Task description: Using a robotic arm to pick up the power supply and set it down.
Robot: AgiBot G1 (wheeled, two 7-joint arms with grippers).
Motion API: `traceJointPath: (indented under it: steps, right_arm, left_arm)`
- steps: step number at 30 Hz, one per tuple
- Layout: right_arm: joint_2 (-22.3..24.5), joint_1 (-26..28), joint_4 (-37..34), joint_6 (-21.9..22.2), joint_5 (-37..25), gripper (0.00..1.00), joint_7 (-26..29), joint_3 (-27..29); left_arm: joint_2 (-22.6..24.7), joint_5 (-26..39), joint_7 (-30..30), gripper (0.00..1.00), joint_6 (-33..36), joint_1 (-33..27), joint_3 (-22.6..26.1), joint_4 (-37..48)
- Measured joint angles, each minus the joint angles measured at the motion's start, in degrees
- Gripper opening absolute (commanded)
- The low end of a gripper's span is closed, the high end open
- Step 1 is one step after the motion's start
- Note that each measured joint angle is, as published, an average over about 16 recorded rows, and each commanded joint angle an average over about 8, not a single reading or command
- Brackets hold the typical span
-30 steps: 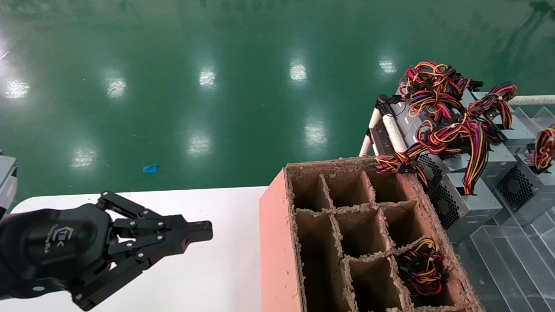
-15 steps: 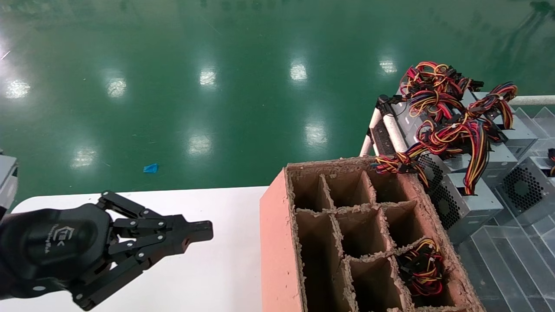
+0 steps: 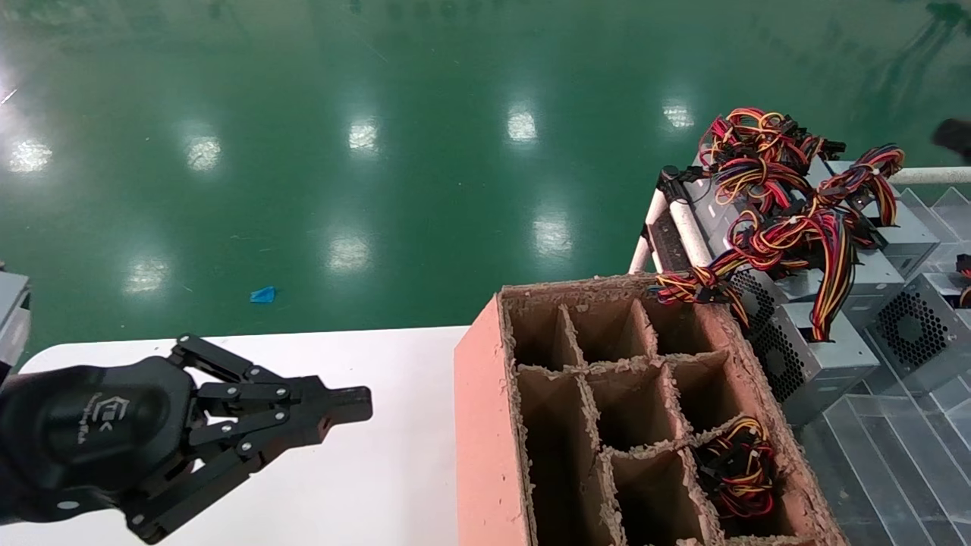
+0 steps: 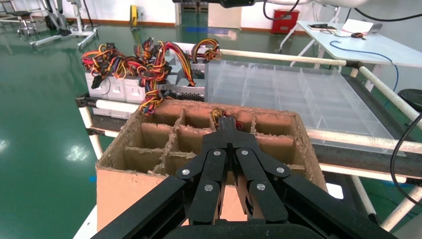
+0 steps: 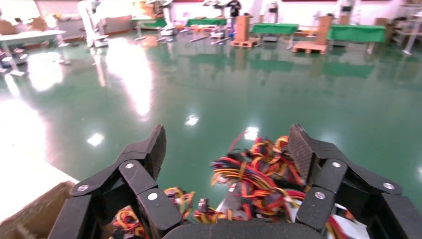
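Note:
Several grey power supplies [image 3: 823, 356] with fan grilles and red, yellow and black wire bundles [image 3: 789, 227] lie on a rack at the right. My right gripper [image 5: 228, 149] is open above them, and a wire bundle [image 5: 259, 174] shows between its wide-spread fingers [image 5: 301, 149] without touching them. In the head view only a dark shape [image 3: 952, 136] at the right edge shows near that spot. My left gripper [image 3: 356, 402] is shut and empty over the white table [image 3: 394, 470]; in the left wrist view its closed tips [image 4: 228, 122] point at the cardboard box.
A cardboard box [image 3: 485, 409] with paper dividers stands on the table's right end. One near-right cell holds a wire bundle [image 3: 736, 462]. Clear plastic trays [image 3: 895, 455] lie on the rack beside it. Green floor lies beyond.
A wire bundle at the head view's right edge has slid almost out of view. A dark shape has appeared higher on that edge. The left gripper has not moved.

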Motion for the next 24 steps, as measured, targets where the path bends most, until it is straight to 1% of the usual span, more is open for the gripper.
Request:
traceJointPath:
  steps: [2, 3, 10, 11, 24]
  right_arm:
    - [-0.2, -1.1, 2.4, 0.1, 0.6, 1.00, 0.7, -0.2]
    - [-0.3, -1.7, 3.6, 0.1, 0.9, 1.00, 1.0, -0.3]
    - [-1.1, -5.5, 12.0, 0.3, 3.2, 1.00, 3.4, -1.1]
    - [-1.2, -6.1, 13.2, 0.4, 3.5, 1.00, 3.7, -1.2]
    - [-2.7, -13.2, 28.7, 0.8, 7.6, 1.00, 8.1, -2.6]
  left_arm:
    - [0.0, 0.0, 0.0, 0.00, 0.0, 0.0, 0.0, 0.0]
    - [0.0, 0.0, 0.0, 0.11, 0.0, 0.0, 0.0, 0.0]
    - [0.0, 0.0, 0.0, 0.99, 0.0, 0.0, 0.0, 0.0]
    - [0.0, 0.0, 0.0, 1.00, 0.0, 0.0, 0.0, 0.0]
    - [0.0, 0.0, 0.0, 1.00, 0.0, 0.0, 0.0, 0.0]
